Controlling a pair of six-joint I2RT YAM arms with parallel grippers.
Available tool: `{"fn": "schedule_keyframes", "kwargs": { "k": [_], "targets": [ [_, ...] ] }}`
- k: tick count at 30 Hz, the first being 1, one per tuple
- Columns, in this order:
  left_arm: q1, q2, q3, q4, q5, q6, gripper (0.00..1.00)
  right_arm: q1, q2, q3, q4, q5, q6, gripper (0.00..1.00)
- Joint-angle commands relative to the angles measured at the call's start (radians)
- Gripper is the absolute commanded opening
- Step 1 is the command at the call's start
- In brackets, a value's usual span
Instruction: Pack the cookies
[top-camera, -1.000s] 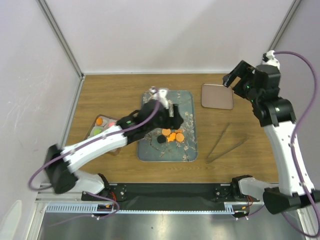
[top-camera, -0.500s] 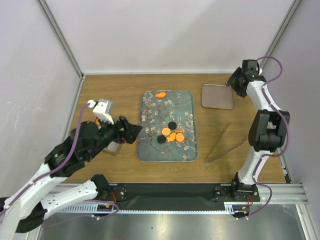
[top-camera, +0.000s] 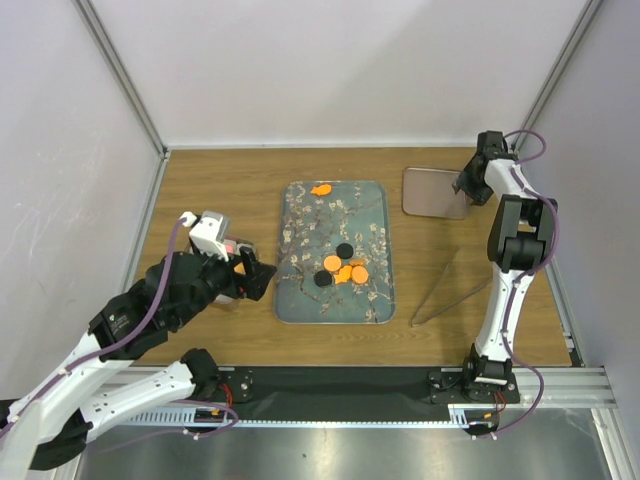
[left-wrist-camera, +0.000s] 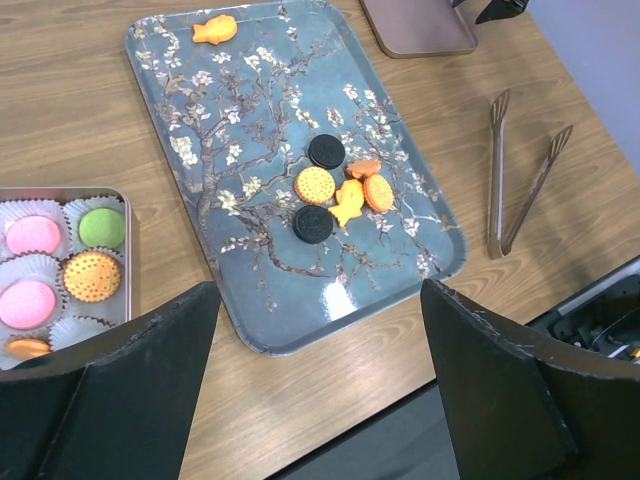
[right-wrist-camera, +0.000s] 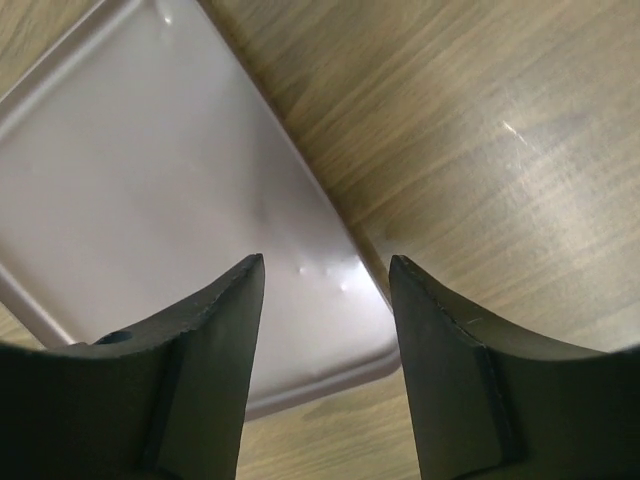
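Several cookies lie on the floral tray (top-camera: 300, 300): a cluster of orange and black discs (top-camera: 345, 270) and one irregular orange piece (top-camera: 321, 189) at the far end. In the left wrist view I see black (left-wrist-camera: 326, 151) and orange (left-wrist-camera: 315, 185) discs on the tray (left-wrist-camera: 210, 150). A tin (left-wrist-camera: 125, 290) to its left holds pink (left-wrist-camera: 34, 235), green (left-wrist-camera: 102, 227) and orange (left-wrist-camera: 92, 276) cookies in paper cups. My left gripper (top-camera: 255, 280) (left-wrist-camera: 318, 290) hangs open and empty by the tray's left edge. My right gripper (top-camera: 468, 186) (right-wrist-camera: 325, 265) is open, astride the edge of the lid (right-wrist-camera: 150, 170).
The pinkish lid (top-camera: 433, 192) lies on the wood at the far right. Metal tongs (top-camera: 450, 290) (left-wrist-camera: 520, 180) lie right of the tray. White walls close in the table at the back and on both sides.
My left arm pulled back from the tray's middle to its left edge. My right arm dropped to the lid's right edge and its jaws narrowed.
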Motion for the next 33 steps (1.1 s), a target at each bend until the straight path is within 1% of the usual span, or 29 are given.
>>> {"fn": "schedule_keyframes", "kwargs": {
  "k": [1, 11, 14, 18, 25, 29, 30, 33],
  "targets": [
    [0.007, -0.006, -0.004, 0.021, -0.008, 0.038, 0.88, -0.004, 0.034, 0.074, -0.019, 0.015, -0.036, 0.58],
    [0.007, -0.008, -0.021, 0.024, -0.014, 0.039, 0.89, -0.004, 0.101, 0.140, -0.038, 0.007, -0.054, 0.52],
    [0.007, -0.005, -0.024, 0.024, -0.022, 0.039, 0.89, -0.004, 0.112, 0.147, -0.041, 0.001, -0.059, 0.47],
    [0.007, -0.006, -0.020, 0.024, -0.023, 0.038, 0.89, -0.004, 0.120, 0.146, -0.043, -0.002, -0.066, 0.36],
    [0.007, -0.006, -0.018, 0.023, -0.025, 0.042, 0.89, -0.004, 0.109, 0.120, -0.043, 0.005, -0.077, 0.32],
    [0.005, -0.003, -0.020, 0.029, -0.023, 0.045, 0.89, -0.004, 0.092, 0.089, -0.035, 0.008, -0.086, 0.24],
    [0.007, -0.002, -0.020, 0.030, -0.023, 0.047, 0.89, -0.004, 0.081, 0.072, -0.027, 0.008, -0.088, 0.20],
    [0.007, 0.001, -0.023, 0.035, -0.025, 0.053, 0.89, -0.004, 0.049, 0.022, -0.003, 0.012, -0.089, 0.16]
  ]
}}
